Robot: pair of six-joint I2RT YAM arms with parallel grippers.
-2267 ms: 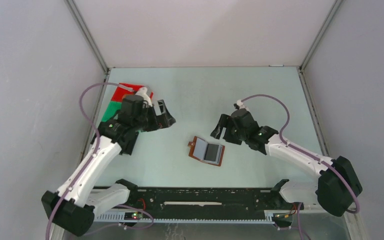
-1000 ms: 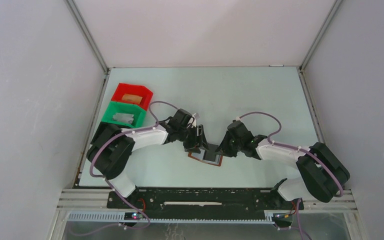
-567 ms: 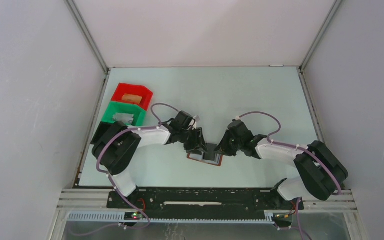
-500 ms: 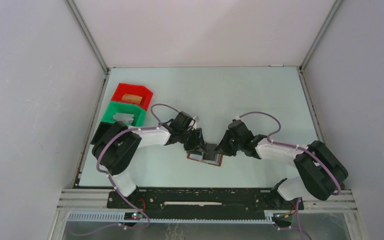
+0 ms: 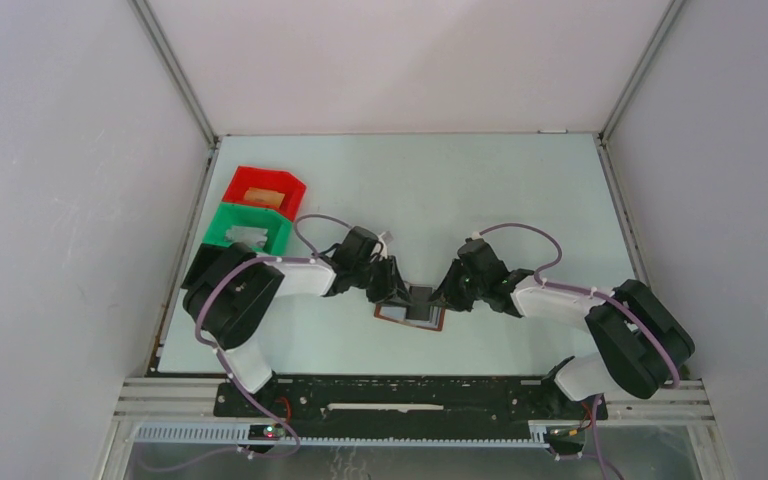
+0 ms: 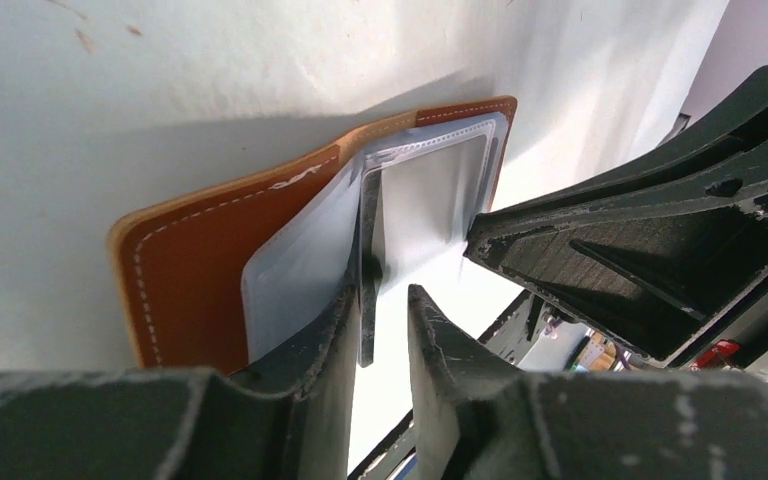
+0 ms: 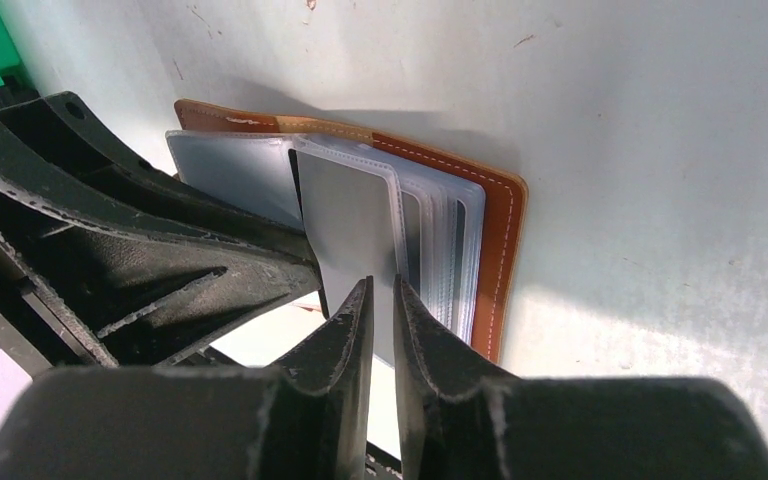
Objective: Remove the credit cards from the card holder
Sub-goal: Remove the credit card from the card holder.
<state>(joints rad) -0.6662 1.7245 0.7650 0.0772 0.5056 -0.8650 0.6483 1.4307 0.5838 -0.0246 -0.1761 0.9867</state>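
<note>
The brown card holder (image 5: 409,314) lies open on the table between both grippers. In the left wrist view its leather panel (image 6: 210,260) and clear sleeves show, and a thin dark credit card (image 6: 367,250) stands edge-on. My left gripper (image 6: 380,295) straddles that edge, jaws narrow, with a gap at the right finger. In the right wrist view my right gripper (image 7: 382,284) is shut on a grey sleeve page (image 7: 345,225) of the card holder (image 7: 505,250). Seen from above, the left gripper (image 5: 392,290) and right gripper (image 5: 448,292) nearly touch.
A red bin (image 5: 265,187) and a green bin (image 5: 248,227) stand at the table's back left, each with something flat inside. Grey walls close in both sides. The black rail (image 5: 410,395) with the arm bases runs along the near edge.
Both arms came down from raised poses onto the card holder. Over the last second the left jaws have narrowed around the card's edge. The right gripper has kept its hold.
</note>
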